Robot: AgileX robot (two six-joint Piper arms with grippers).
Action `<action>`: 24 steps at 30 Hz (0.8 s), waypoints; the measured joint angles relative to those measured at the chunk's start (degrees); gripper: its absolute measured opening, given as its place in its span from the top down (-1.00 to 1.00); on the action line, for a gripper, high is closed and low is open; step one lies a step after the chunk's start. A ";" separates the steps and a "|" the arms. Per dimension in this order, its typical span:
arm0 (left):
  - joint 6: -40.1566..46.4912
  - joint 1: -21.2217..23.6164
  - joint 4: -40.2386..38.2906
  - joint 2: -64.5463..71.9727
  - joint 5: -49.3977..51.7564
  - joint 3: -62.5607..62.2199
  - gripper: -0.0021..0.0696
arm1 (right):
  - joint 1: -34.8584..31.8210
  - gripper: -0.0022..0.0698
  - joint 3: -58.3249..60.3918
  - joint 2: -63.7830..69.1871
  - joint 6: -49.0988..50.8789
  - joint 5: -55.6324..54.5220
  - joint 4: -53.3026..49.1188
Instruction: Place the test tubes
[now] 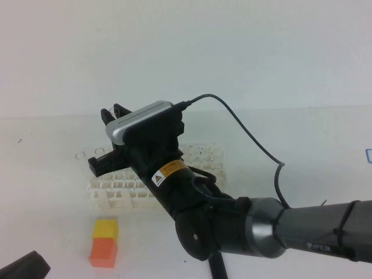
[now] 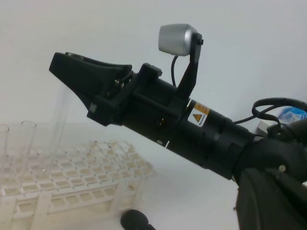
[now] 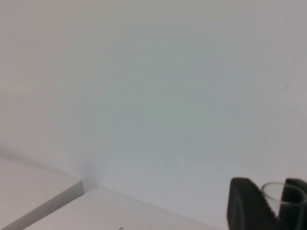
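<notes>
Here, the right gripper (image 3: 271, 206) clamps a clear test tube (image 2: 58, 122) upright over the left part of the white rack (image 1: 200, 156), where two more clear tubes (image 2: 28, 138) stand. The left gripper (image 1: 23, 266) sits near left; its state cannot be told.

Warning-triangle label (image 2: 198, 114) behind right end effector (image 2: 57, 64)
</notes>
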 joint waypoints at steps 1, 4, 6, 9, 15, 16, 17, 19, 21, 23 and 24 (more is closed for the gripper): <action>0.00 0.00 0.00 0.00 0.00 0.00 0.95 | 0.00 0.59 0.00 0.00 0.00 0.00 0.00; 0.00 0.00 0.00 0.00 0.00 0.00 0.95 | 0.00 0.59 -0.68 0.11 0.07 -0.08 0.00; 0.00 0.00 0.00 0.00 0.00 0.00 0.95 | 0.00 0.59 -1.66 0.11 0.07 0.04 0.00; 0.00 0.00 0.00 0.00 0.00 0.00 0.95 | 0.00 0.59 -2.88 0.57 0.13 0.04 -0.12; 0.00 0.00 0.00 0.00 0.00 0.00 0.95 | 0.00 0.59 -2.99 2.03 0.13 1.42 -0.20; 0.00 0.00 0.00 0.00 0.00 0.00 0.95 | 0.00 0.59 -2.99 2.31 0.13 1.56 -0.20; 0.00 0.00 0.00 0.00 0.00 0.00 0.95 | 0.00 0.59 -2.99 2.53 0.13 1.73 -0.20; 0.00 0.00 0.00 0.00 0.00 0.00 0.95 | 0.00 0.59 -3.28 2.94 0.13 2.16 -0.20; 0.00 0.00 0.00 0.00 0.00 0.00 0.95 | 0.00 0.59 -3.73 3.13 0.13 2.85 -0.20; 0.00 0.00 0.00 0.00 0.00 0.00 0.95 | 0.00 0.59 -4.02 3.39 0.13 3.00 -0.42; 0.00 0.00 0.00 0.00 0.00 0.00 0.95 | 0.00 0.59 -4.11 3.53 0.13 3.00 -0.42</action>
